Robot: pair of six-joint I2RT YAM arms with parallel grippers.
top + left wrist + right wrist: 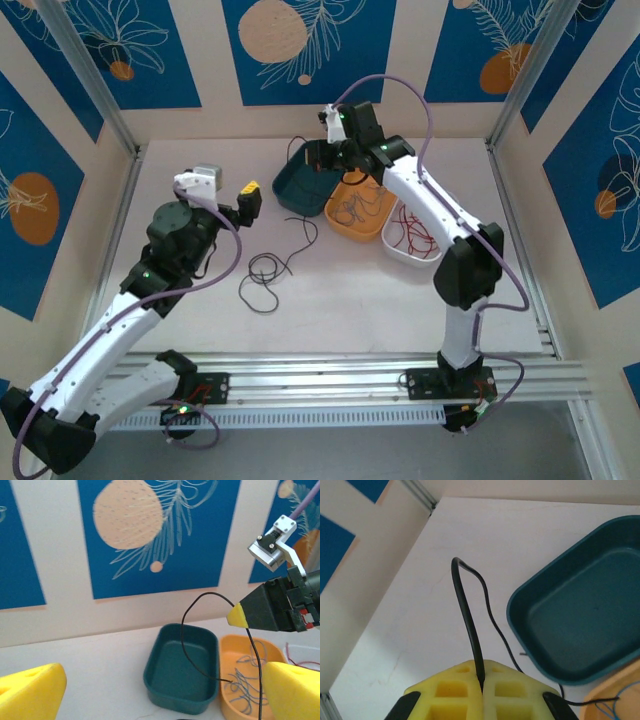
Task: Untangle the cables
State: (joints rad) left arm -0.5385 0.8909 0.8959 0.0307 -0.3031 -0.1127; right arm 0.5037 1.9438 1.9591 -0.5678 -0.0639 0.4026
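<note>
My right gripper (pixel 481 676) is shut on a black cable (pixel 468 611), which arcs up from its yellow fingers and falls back toward the table. From the left wrist view, the same gripper (pixel 238 616) hangs over the trays with the black cable (pixel 183 639) looping across the teal tray (pixel 165 667). More black cable (pixel 262 272) lies coiled on the table. Grey-blue cables (pixel 358 208) lie in the orange tray (pixel 345 228) and red ones (pixel 415 238) in the white tray (pixel 395 250). My left gripper (pixel 247 196) stands wide open and holds nothing, left of the trays.
The three trays sit side by side at the back middle of the table, the teal one (pixel 290 190) with nothing lying in it. Patterned walls and metal posts close the table in at the back and both sides. Bare tabletop (pixel 360 300) lies in front of the trays.
</note>
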